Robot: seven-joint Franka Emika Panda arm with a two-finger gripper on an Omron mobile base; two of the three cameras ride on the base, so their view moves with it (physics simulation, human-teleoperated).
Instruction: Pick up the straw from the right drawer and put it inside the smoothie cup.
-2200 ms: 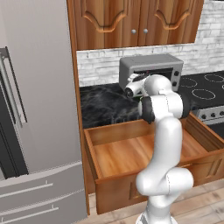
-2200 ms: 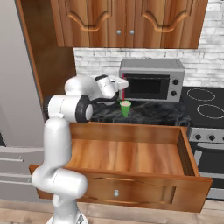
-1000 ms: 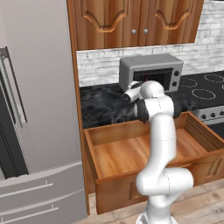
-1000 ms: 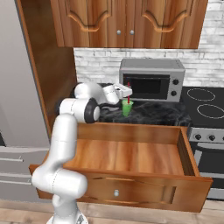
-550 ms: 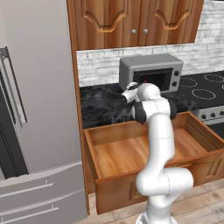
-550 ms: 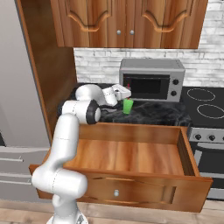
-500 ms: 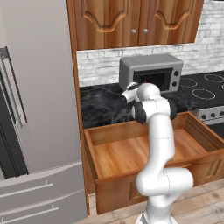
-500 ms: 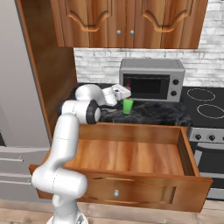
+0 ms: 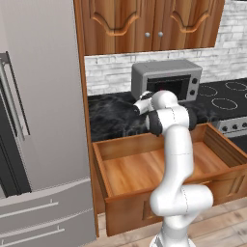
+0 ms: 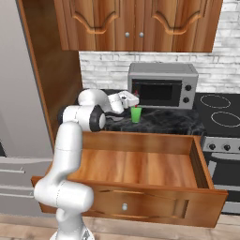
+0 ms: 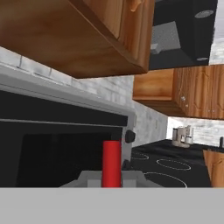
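one straw [image 11: 112, 163], one smoothie cup [image 10: 136, 114], one right drawer [image 10: 140, 165], one microwave [image 10: 163, 86]

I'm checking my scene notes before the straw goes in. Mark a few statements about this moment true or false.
1. The end effector is shut on the straw. True.
2. The smoothie cup stands inside the right drawer. False: it stands on the dark counter, in front of the microwave.
3. The right drawer is pulled open. True.
4. The smoothie cup is red. False: it is green; the straw is red.
5. The microwave door hangs open. False: it is closed.
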